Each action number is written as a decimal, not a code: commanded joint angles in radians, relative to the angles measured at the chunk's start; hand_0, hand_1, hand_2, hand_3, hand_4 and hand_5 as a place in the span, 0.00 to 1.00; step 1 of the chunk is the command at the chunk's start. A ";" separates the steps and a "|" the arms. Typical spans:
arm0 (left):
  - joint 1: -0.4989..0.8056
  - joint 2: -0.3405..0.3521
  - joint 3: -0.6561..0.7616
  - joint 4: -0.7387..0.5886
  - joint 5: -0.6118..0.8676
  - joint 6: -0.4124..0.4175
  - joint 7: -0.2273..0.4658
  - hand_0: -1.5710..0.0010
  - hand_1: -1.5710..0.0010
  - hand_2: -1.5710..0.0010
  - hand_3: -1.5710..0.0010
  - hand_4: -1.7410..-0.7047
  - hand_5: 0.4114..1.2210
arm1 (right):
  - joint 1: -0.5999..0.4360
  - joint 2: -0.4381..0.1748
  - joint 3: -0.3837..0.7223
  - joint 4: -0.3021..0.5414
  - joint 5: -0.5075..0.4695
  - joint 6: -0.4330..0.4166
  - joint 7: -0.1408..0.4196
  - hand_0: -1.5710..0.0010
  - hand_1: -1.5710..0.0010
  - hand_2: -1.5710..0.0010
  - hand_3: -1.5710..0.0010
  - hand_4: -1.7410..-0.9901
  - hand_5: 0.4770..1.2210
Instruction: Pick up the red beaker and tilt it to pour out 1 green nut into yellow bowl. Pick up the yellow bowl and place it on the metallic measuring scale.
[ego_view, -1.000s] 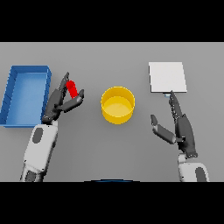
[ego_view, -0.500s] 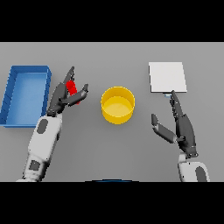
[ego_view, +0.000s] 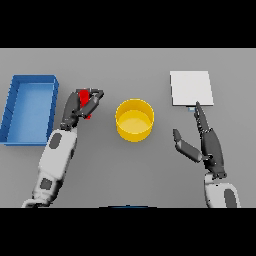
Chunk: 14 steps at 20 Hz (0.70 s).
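Red beaker (ego_view: 85, 98) now clamped in my left hand (ego_view: 80, 106), shifted nearer yellow bowl (ego_view: 134, 120); pour next. Right hand (ego_view: 209, 145) open, idle.

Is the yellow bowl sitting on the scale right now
No, the yellow bowl stands on the table, left of the scale and apart from it.

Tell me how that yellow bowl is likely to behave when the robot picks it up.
The yellow bowl looks rigid, with thick upright walls, so it should probably hold its shape. Its wide, low form suggests it won't tip easily. Its smooth sides might slip in a one-handed grasp by the right hand.
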<state>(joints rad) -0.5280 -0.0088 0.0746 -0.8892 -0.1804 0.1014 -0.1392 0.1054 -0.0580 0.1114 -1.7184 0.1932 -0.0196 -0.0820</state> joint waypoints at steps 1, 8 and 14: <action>0.001 -0.003 0.003 0.002 -0.004 0.010 -0.017 0.15 0.15 0.14 0.14 0.23 0.89 | -0.002 0.006 0.005 -0.001 0.004 -0.003 0.008 1.00 1.00 1.00 1.00 0.59 0.27; 0.020 0.012 -0.026 -0.097 0.031 0.034 -0.046 0.03 0.03 0.03 0.03 0.05 0.85 | -0.001 0.003 0.011 0.011 0.023 -0.008 -0.016 1.00 1.00 1.00 1.00 0.65 0.26; -0.031 0.094 -0.166 -0.227 -0.083 0.022 0.108 0.01 0.01 0.01 0.01 0.01 0.87 | -0.006 0.006 0.029 0.008 0.068 -0.029 -0.031 1.00 1.00 1.00 1.00 0.66 0.28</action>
<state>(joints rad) -0.5596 0.0853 -0.0910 -1.1167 -0.2609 0.1230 -0.0342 0.0999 -0.0518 0.1406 -1.7102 0.2617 -0.0484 -0.1145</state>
